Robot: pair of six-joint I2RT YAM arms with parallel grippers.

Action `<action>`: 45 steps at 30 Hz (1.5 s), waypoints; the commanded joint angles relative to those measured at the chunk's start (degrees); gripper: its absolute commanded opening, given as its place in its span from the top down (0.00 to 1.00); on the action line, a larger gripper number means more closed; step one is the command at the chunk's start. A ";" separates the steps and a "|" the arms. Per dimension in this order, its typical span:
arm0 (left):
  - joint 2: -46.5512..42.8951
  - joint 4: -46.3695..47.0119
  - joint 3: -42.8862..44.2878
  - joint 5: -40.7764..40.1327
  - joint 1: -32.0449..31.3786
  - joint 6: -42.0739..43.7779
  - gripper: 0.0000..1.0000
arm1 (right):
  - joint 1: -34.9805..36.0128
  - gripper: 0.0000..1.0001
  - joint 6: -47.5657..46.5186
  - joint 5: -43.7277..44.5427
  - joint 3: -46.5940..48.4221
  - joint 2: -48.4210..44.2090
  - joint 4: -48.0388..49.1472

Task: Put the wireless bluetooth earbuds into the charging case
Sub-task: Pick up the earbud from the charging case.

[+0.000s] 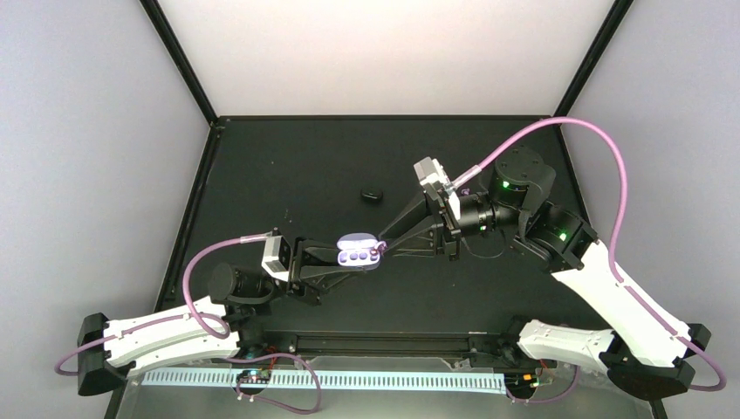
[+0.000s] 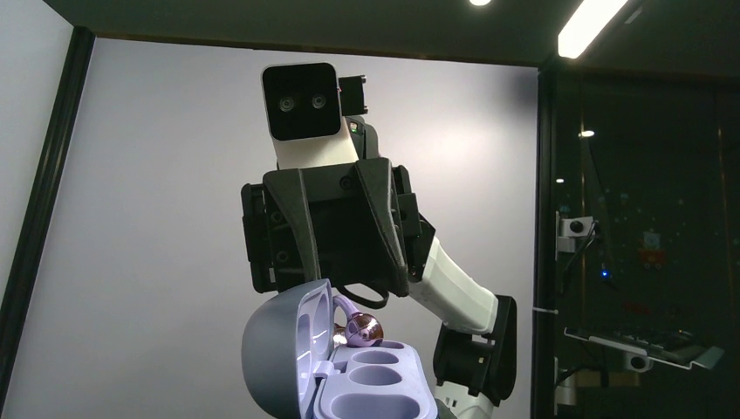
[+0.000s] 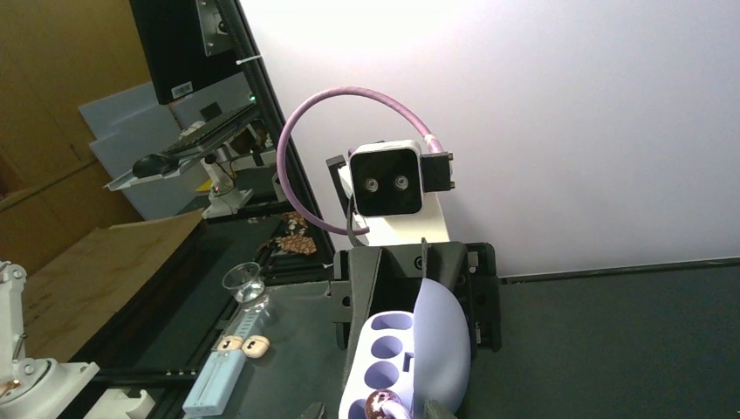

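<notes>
The charging case (image 1: 356,255) hangs above the table's middle with my left gripper (image 1: 339,260) shut on its base. It is open, the dark grey lid (image 2: 270,349) standing up and the pale lavender tray (image 2: 375,388) showing several empty sockets. One glossy purple earbud (image 2: 363,329) rests at the tray's far end socket, stem up. My right gripper (image 3: 373,410) straddles that earbud (image 3: 382,403), and its fingertips (image 3: 311,410) stand apart from it on both sides. From above, the right gripper (image 1: 385,248) meets the case's right end. No other earbud shows.
A small black object (image 1: 373,195) lies on the black table behind the case. A pale blue ruler strip (image 1: 323,378) runs along the near edge. A small glass (image 3: 246,284) and two beige pieces (image 3: 243,346) sit beside that strip.
</notes>
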 commanded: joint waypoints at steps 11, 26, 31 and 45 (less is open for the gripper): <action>-0.17 0.77 1.31 -0.15 -0.23 0.38 0.99 | -0.31 0.80 0.00 -0.09 -0.55 0.35 -0.14; -0.33 0.69 1.22 -0.51 -0.23 0.50 0.98 | -0.32 0.89 -0.41 0.45 -0.37 0.71 -0.98; -0.42 0.73 1.08 -0.68 -0.23 0.39 0.99 | -0.30 0.96 -0.25 -0.02 -0.28 0.66 -0.88; -0.07 -6.20 1.96 0.79 -0.23 4.42 0.99 | 2.66 0.99 -11.80 13.81 10.88 -0.35 -19.10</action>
